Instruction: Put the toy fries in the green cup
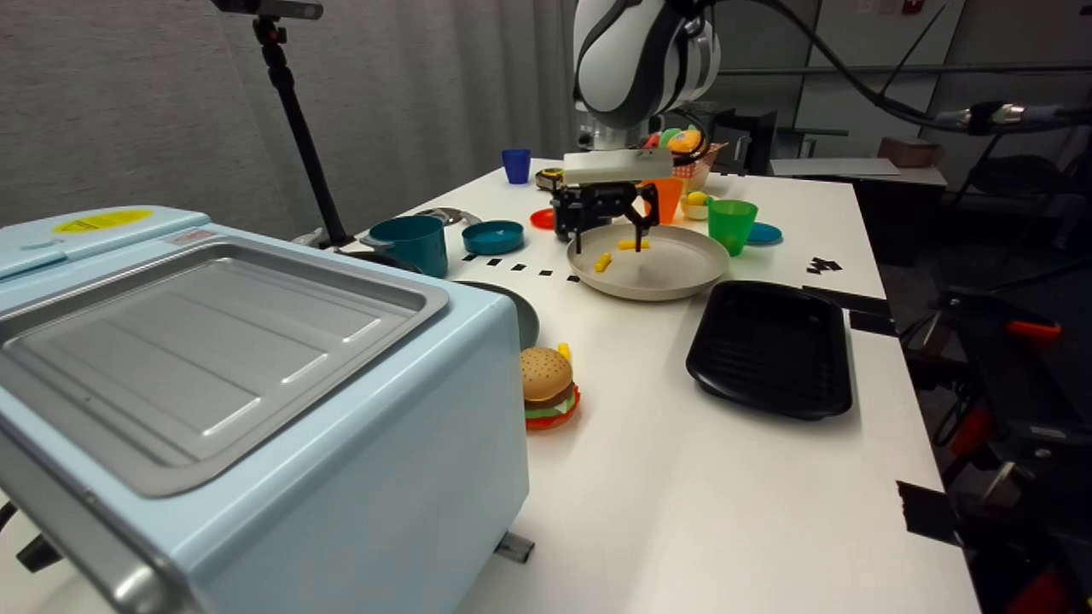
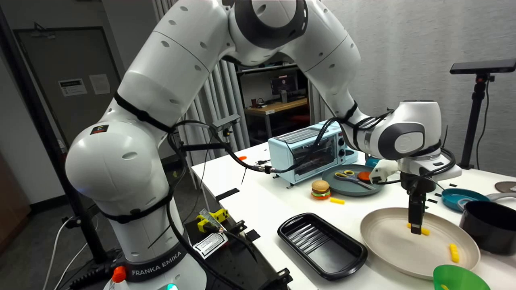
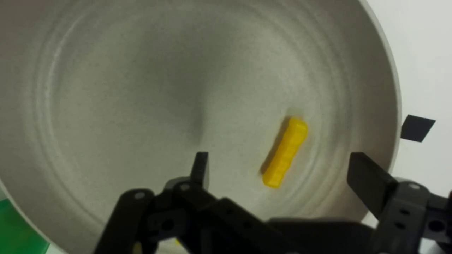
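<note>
Toy fries (image 3: pixel 285 152) beneath "FRANKA EMIKA" arm (image 2: pixel 189 52)

Grey curtain (image 2: pixel 423 52): hung at two o'clock in an exterior view
Door (image 2: pixel 76 117): seen there between nine and ten

2 fries (image 3: pixel 285 153) on plate (image 1: pixel 678 269); grn cup (image 1: pixel 731 227) adj.

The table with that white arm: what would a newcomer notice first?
Probably the big white arm, arching high in an exterior view, its open gripper hanging over a pale plate with two yellow toy fries on it. Next, perhaps, the light-blue toaster oven filling an exterior view's left foreground, and the bright green cup beside the plate.
</note>
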`<state>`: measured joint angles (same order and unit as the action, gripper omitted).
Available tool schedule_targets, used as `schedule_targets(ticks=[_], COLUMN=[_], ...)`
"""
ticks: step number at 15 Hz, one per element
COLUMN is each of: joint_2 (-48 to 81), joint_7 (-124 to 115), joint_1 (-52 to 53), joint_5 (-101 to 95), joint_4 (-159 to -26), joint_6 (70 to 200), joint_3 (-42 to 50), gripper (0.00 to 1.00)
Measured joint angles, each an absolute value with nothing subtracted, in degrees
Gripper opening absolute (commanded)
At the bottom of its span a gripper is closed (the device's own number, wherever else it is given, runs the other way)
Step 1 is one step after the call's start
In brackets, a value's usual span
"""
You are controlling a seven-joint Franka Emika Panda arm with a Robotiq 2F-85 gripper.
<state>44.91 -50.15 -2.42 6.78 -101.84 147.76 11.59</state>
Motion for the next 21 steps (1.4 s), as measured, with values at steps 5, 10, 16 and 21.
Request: schedule_targets(ticks=[5, 10, 16, 21], joint_2=[47.18, 48.32, 48.31, 48.29], joint_7=[-53.63, -55.85, -56.99, -57.50], joint_1=[-2.42, -2.42, -2.42, -2.42], joint_5=[7.09, 7.15, 7.15, 7.15], joint_4=[-100.30, -99.05, -98.19, -97.83], joint_6=[147.76, 147.76, 147.76, 147.83], joint_3=[11.60, 11.63, 11.77, 11.79], gripper=[0.93, 0.42, 0.01, 0.03])
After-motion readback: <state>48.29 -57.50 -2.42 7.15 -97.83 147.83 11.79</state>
